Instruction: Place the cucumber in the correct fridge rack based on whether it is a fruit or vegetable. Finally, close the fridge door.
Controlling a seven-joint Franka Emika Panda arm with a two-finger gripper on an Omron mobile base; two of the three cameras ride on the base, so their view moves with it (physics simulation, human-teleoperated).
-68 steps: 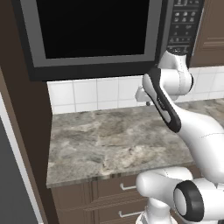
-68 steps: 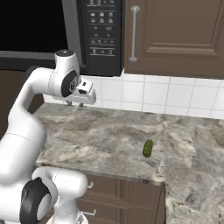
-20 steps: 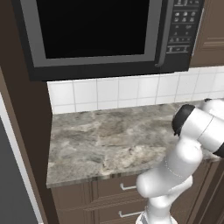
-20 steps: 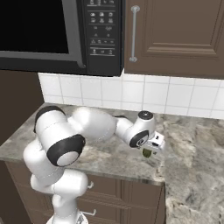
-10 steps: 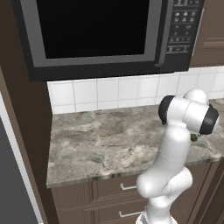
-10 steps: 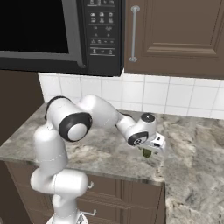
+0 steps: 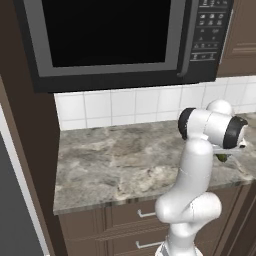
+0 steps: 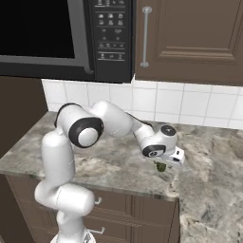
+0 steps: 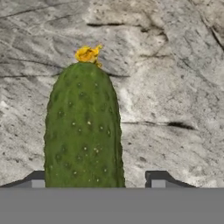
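One cucumber matters here: in the hand view it lies flat on the grey marbled counter, its long body running from 6 o'clock up toward 12, with a small yellow blossom end at the 12 o'clock tip. The two dark finger tips stand at 7 and 5 o'clock of that view. The left one sits against or partly behind the cucumber's side, while the right one is clear of it, so the claw looks spread rather than clenched and nothing is grasped yet.

In the right base view the gripper points down at the counter near its front edge, with a green bit of the cucumber showing just beneath it. The microwave hangs at about 11 o'clock from the hand and the wooden cabinet door at 1 o'clock. In the left base view the cucumber peeks out at 3 o'clock, behind the white wrist.

The step in hand appears to be the pick-up. The next move probably calls for centring the cucumber between the fingers, closing on it, and then lifting straight off the stone.
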